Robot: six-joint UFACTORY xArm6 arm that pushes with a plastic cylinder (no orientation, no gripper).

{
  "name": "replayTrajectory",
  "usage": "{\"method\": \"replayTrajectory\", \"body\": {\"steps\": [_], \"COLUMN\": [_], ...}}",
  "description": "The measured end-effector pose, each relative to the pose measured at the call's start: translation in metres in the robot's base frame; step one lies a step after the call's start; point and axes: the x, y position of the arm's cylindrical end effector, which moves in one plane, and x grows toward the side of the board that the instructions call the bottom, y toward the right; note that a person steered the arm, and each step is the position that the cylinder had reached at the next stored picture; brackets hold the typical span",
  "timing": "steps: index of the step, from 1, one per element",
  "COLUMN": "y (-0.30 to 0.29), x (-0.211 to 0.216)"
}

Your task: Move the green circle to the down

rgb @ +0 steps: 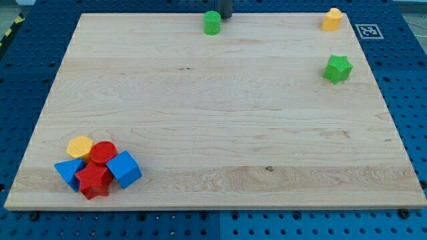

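Just beside the green circle [211, 23], on its right and slightly higher: my tip [225, 18], lower end of a single dark rod coming down from the view's top edge. One solid piece, so neither spread nor pinching anything; cannot tell whether touching the green circle or a hair apart. Green circle itself near the top edge of the wooden board [220, 113], a little left of centre.

Readable writing: none made out. Only marking a black-and-white square tag [368, 31] on the blue surface past the board's top right corner, pattern too small to decode. Yellow-and-black striped edging [9, 30] at the view's far top left.

Pale wooden board with straight grain and a small dark knot low on the right half, lying on a blue perforated table [413, 80] with regular rows of holes.

Top right corner: yellow block [331, 19], shape unclear. Below it, well apart: green star [337, 69]. Bottom left corner, packed together and touching: yellow hexagon-like block [80, 146], red circle [103, 153], blue cube [124, 169], blue triangle [69, 171], red star-like block [93, 181].
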Motion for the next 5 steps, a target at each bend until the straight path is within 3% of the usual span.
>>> {"method": "replayTrajectory", "body": {"steps": [3, 5], "y": [-0.053, -0.084], "x": [0.051, 0.045]}}
